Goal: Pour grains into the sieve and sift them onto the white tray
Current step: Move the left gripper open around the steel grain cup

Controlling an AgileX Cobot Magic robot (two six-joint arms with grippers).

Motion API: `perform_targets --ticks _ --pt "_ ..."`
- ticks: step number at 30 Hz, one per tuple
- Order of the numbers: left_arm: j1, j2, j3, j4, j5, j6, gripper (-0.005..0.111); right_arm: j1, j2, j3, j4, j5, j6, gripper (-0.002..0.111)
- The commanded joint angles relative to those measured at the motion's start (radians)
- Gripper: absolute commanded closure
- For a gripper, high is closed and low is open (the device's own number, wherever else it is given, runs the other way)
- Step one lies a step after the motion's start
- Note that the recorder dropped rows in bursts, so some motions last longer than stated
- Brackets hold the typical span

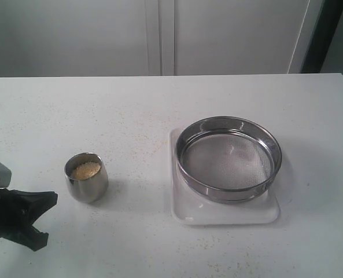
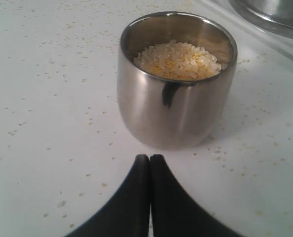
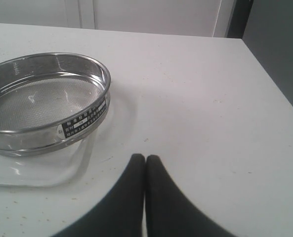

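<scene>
The left gripper [image 2: 149, 160], jaws pressed together and empty, faces the steel cup [image 1: 86, 176] at lower left of the exterior view. Filled with grains [image 2: 178, 60], the cup looks rigid, smooth and probably slippery, so it is best gripped mid-wall and kept upright. The sieve [image 1: 229, 157] sits on the white tray [image 1: 217, 215], right of centre. The right gripper [image 3: 145, 160] is also closed.

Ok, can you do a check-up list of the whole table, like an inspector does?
Surface: white table, faintly speckled.
Job's things: grains fill a small steel cup, upright, apart from the tray; sieve stands on the white tray, its mesh bare.
Clutter: loose specks of grain scattered on the table around the cup.
Grippers: left gripper shut, empty, just short of the cup; right gripper shut, empty, near the tray.
Cables: nothing seen.
Surroundings: pale cabinet doors behind the table.
</scene>
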Motion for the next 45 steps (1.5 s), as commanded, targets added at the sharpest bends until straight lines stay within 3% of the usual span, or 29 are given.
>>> perform_targets --ticks 1,3,6,13,15,26,36,45 --pt "0.003 0.005 -0.018 0.037 -0.008 -0.013 0.107 -0.001 -0.005 0.006 -0.004 -0.016 0.0 0.108" --pt "0.003 0.005 -0.02 0.037 -0.008 -0.013 0.104 -0.001 -0.005 0.006 -0.004 -0.016 0.0 0.108" --pt "0.003 0.005 -0.02 0.037 -0.008 -0.013 0.09 -0.001 -0.005 0.006 -0.004 -0.016 0.0 0.108" --pt "0.003 0.005 -0.022 0.042 -0.008 -0.013 0.02 -0.001 -0.005 0.006 -0.004 -0.016 0.0 0.108" --pt "0.003 0.005 -0.022 0.044 -0.008 -0.015 0.01 -0.001 -0.005 0.006 -0.004 -0.016 0.0 0.108" --pt "0.001 0.005 -0.055 0.092 -0.008 -0.039 0.008 -0.001 -0.005 0.006 -0.004 -0.016 0.0 0.108" --pt "-0.071 0.007 -0.154 0.099 -0.006 -0.053 0.008 -0.001 -0.005 0.006 -0.004 -0.016 0.0 0.108" --pt "-0.086 0.007 -0.21 0.091 0.034 -0.053 0.008 -0.001 -0.005 0.006 -0.006 -0.016 0.0 0.108"
